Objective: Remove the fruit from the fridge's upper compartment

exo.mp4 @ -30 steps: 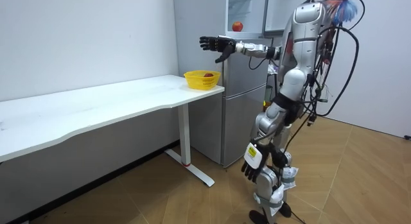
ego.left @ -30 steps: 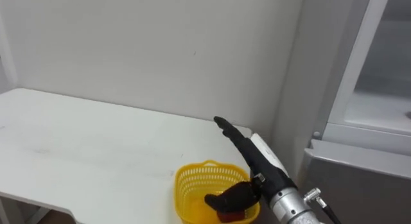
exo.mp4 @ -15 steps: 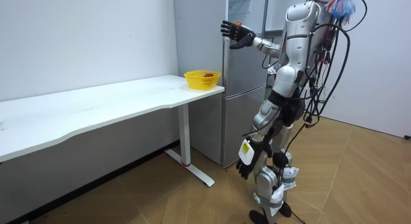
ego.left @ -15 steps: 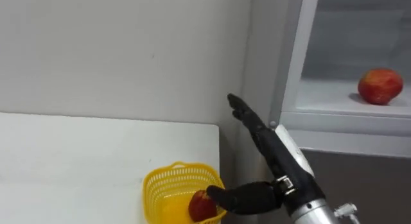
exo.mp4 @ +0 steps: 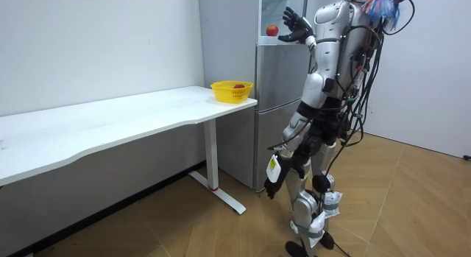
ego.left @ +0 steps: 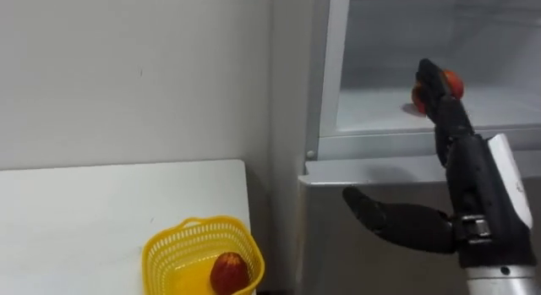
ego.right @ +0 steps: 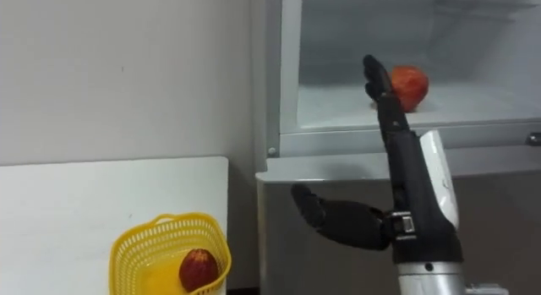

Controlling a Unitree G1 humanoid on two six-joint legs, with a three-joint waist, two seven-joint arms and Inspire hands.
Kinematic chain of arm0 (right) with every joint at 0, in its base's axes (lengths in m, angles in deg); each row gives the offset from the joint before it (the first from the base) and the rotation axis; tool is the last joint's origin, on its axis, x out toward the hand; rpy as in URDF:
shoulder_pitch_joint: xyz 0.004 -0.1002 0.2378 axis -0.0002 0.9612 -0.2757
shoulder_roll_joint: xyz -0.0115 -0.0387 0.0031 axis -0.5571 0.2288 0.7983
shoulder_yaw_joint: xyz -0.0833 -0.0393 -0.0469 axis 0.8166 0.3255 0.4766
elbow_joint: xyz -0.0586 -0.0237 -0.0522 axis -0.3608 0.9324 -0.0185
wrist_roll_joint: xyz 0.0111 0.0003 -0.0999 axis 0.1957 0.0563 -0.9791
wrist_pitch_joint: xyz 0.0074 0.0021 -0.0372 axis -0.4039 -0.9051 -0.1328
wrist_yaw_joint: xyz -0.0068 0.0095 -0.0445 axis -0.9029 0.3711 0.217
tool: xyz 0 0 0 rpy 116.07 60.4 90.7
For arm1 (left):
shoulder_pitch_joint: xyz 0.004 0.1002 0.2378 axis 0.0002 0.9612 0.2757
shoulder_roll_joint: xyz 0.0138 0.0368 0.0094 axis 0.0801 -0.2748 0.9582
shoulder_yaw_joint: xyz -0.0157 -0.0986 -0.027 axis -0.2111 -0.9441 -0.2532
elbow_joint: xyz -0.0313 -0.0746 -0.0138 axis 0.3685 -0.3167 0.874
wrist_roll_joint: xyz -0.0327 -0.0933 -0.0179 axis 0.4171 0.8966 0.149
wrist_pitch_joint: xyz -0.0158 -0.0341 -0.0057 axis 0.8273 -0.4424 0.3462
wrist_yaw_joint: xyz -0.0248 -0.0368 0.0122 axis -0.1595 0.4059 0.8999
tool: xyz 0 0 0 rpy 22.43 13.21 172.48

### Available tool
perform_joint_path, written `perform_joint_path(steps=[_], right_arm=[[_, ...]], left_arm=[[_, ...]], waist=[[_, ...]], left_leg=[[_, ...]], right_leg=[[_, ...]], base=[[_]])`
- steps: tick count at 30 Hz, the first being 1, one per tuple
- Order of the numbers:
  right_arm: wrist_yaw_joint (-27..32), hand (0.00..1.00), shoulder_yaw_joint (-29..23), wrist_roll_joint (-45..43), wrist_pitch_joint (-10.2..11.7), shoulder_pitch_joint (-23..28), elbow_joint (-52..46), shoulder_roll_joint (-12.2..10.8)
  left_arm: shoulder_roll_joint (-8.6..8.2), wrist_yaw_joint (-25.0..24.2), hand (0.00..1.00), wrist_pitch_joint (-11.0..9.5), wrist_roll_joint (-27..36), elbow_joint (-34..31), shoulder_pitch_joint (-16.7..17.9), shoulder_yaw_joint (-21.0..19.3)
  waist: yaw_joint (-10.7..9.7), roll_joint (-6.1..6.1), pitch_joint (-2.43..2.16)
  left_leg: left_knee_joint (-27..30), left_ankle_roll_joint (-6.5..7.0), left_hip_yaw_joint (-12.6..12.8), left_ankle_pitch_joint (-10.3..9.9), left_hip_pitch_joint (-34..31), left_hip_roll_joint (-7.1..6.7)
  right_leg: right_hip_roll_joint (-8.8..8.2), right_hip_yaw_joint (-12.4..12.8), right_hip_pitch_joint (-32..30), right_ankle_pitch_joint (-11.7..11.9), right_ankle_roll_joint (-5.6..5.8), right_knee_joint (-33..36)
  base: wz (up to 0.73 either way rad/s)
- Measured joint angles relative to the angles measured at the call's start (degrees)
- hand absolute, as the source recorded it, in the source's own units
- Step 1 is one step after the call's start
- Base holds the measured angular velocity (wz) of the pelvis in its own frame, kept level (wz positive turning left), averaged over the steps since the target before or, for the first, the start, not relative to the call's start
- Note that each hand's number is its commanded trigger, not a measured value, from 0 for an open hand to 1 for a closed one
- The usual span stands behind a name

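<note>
My right hand, released, up before the upper fridge.
Fingers straight, thumb spread; the apple sits at three o'clock of my fingertips.

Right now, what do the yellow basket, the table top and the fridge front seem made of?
The yellow basket looks like moulded plastic: open lattice walls, even colour, slight gloss. The table top seems white laminate or painted board, smooth and matte; I cannot tell which. The fridge front appears grey coated metal, flat with a dull sheen.
</note>
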Motion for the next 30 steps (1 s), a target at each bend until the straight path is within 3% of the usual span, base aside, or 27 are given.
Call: perform_joint_path(steps=[13, 19, 25, 28, 30], right_arm=[[10.8, 0.0, -11.0, 2.3, 1.6, -1.6, 3.1, 0.6], [10.8, 0.0, -12.8, 7.8, 0.9, -3.7, 12.6, 3.6], [9.0, 0.0, -12.7, 15.8, -2.9, -7.9, 19.2, 7.8], [8.3, 0.0, -12.7, 20.4, -4.1, -12.5, 21.6, 11.2], [8.3, 0.0, -12.6, 23.2, -4.1, -16.6, 26.4, 15.0]], left_arm=[[0.33, 0.1, 0.0, 0.0, 0.0, -0.1, 0.5, -1.0], [0.35, -0.3, 0.0, 0.0, 0.0, -0.4, 0.3, -2.0], [1.6, -2.0, 0.0, 0.5, 0.0, -1.1, 0.2, -2.1], [2.15, -2.6, 0.0, 0.8, 0.0, -1.3, 0.2, -2.7], [2.65, -2.5, 0.0, 0.8, -0.1, -1.3, 0.2, -4.3]], waist=[[-1.3, -2.52, 0.48], [-1.3, -2.81, 0.59], [-1.3, -3.62, 0.83], [-1.3, -4.53, 0.81], [-0.7, -5.92, 0.67]], left_leg=[[-0.1, -0.01, -0.2, 0.0, 0.2, 0.04], [-0.1, -0.01, -0.2, 0.0, 0.1, 0.1], [-0.1, 0.0, -0.1, 0.1, -0.4, 0.02], [0.2, 0.02, -0.2, 0.1, -0.7, -0.01], [0.3, 0.02, -0.4, 0.1, -0.9, 0.02]], right_leg=[[0.15, 0.2, -0.2, 0.0, 0.01, -0.3], [0.03, -0.4, -0.3, 0.0, 0.0, 0.2], [-0.17, -1.0, -1.1, -0.1, -0.02, 0.3], [-0.27, -1.1, -1.2, -0.1, -0.01, 0.5], [-0.27, -1.3, -1.0, -0.1, -0.02, 0.5]], base=[[0.0], [0.0], [0.01], [0.0], [0.05]])
